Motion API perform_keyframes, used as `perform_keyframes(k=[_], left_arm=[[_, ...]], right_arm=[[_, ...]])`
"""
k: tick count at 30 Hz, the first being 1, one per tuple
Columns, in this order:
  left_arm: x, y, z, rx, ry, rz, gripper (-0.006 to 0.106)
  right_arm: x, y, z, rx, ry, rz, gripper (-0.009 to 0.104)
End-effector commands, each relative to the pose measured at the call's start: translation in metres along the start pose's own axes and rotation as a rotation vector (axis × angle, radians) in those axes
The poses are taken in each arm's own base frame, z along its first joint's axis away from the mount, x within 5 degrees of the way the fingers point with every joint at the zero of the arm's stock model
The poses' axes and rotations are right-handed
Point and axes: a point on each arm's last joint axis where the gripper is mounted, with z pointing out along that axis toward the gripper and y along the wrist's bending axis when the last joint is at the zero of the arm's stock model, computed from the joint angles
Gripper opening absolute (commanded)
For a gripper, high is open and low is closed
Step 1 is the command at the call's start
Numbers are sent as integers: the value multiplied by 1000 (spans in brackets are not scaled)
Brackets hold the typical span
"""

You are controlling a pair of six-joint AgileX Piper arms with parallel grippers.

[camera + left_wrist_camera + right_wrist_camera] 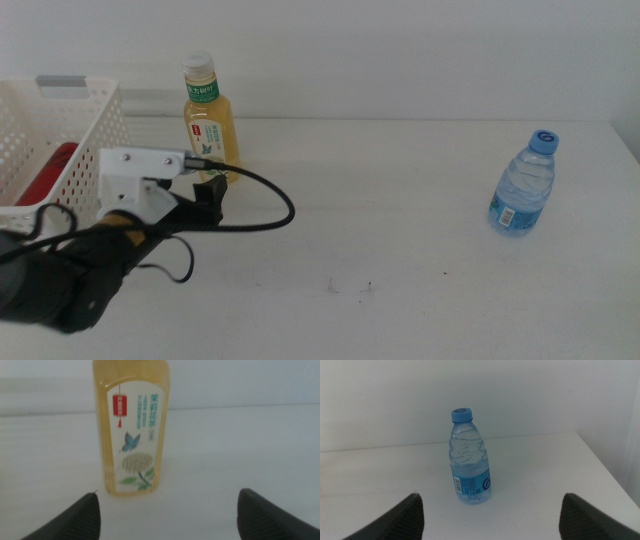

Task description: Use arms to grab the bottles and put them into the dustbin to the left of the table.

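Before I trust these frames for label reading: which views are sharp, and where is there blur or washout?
Left wrist view: tea bottle close and soft, label print blurred, open jaws dark blurs. Right wrist view: water bottle fairly sharp, wall washed out. Middle view: evenly bright, faint shadows, table nearly blending into wall.

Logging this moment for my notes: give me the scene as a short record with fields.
tea bottle: upright on table, just ahead of left claw
water bottle: upright, right side of table
red can: inside dustbin
left claw: open, facing tea bottle, not touching
right claw: open, facing water bottle, apart from it
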Motion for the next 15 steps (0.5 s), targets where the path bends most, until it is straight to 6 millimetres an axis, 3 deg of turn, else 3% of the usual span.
perform_keyframes(k=[1,15], left_arm=[[-3,2,15,-5,-35,15,94],[-4,17,82,-95,-90,47,94]], right_arm=[[0,-1,0,9,-15,-18,90],[0,-1,0,9,-15,-18,90]])
